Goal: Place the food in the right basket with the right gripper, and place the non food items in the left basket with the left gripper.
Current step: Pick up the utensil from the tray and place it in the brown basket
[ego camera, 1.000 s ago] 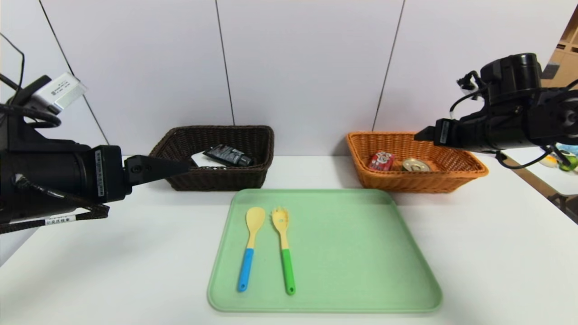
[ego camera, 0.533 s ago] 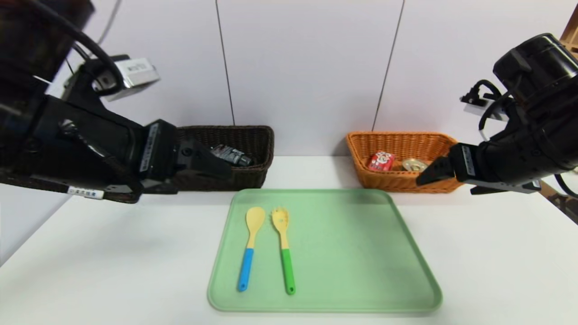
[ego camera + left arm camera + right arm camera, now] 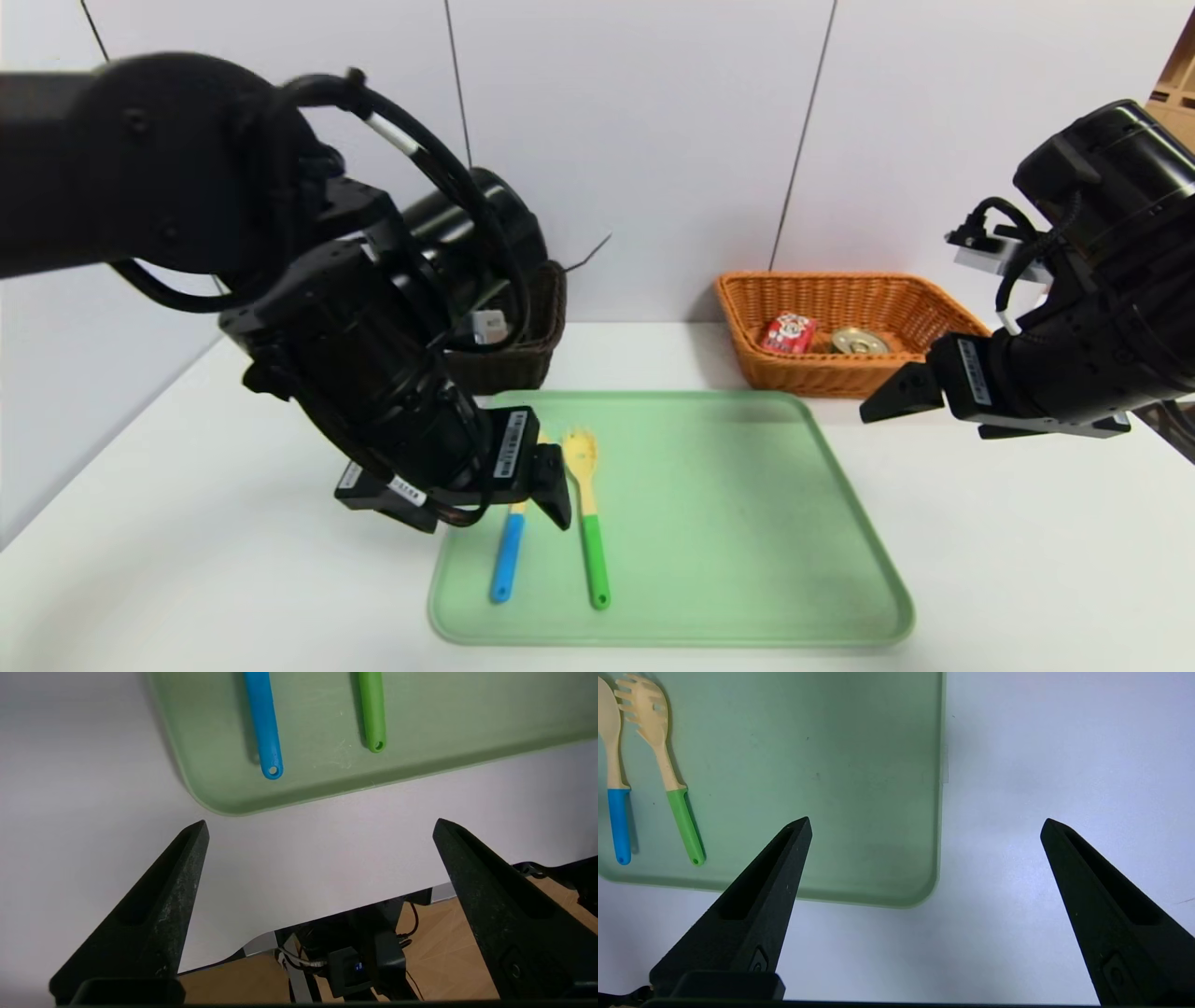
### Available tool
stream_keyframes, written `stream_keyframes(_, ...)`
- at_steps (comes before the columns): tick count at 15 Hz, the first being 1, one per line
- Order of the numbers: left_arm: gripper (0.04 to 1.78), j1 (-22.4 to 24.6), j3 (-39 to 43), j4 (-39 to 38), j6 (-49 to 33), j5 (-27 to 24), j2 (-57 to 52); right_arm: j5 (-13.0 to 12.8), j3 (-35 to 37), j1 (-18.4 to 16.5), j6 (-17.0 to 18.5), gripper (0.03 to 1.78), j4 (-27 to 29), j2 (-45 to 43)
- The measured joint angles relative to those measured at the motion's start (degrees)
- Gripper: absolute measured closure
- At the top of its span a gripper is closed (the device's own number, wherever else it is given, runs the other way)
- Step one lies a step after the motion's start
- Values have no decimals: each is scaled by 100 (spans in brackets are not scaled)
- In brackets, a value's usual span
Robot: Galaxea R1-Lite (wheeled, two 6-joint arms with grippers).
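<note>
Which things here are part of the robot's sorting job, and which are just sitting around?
Part of the job:
- spoon
- fork
- red drink carton
- round tin
- orange basket
- dark brown basket
- left gripper
- right gripper

Just lying about:
- green tray
- white table

The white table (image 3: 980, 551) carries three things — green tray (image 3: 747, 560), dark brown basket (image 3: 509, 369), orange basket (image 3: 822, 378).

Bright, even overhead light; soft shadows, no harsh glare.
Left gripper (image 3: 551, 485) arm casts a faint shadow on table (image 3: 233, 523); tray (image 3: 747, 560) shows mild sheen. Head view bends at edges, wide-angle. Wrist views: fingers (image 3: 154, 914) close-up, slightly soft; spoon (image 3: 264, 723) throws a thin shadow.
</note>
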Motion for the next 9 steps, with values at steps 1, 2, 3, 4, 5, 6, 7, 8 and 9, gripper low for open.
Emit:
stream_keyframes(1,13,-11,-4,-6,-4,6,140,0,6,1,0,12,-1,-5)
stream_keyframes(2,13,-13,-6,-13,10,30,279,-2,9,1,1,12,-4,-7)
stream_keyframes(3,13,-13,-15,-22,24,50,400,-6,9,1,0,12,-6,-10)
stream_keyframes(4,13,-13,-22,-27,29,78,511,-9,9,1,-2,12,-9,-11)
stream_keyframes(5,13,-13,-34,-28,33,146,614,-9,11,1,-2,12,-9,-11)
stream_keyframes(6,13,-11,-50,-28,38,238,719,-9,15,-2,1,12,-9,-11)
stream_keyframes(7,13,-9,-95,-27,38,273,800,-9,22,-5,4,12,-4,-11)
stream_keyframes(8,13,-9,-212,-28,11,277,872,-9,50,-2,6,12,-4,-13)
stream_keyframes(9,13,-9,-380,-22,-33,265,929,-9,94,-2,6,12,-9,-18)
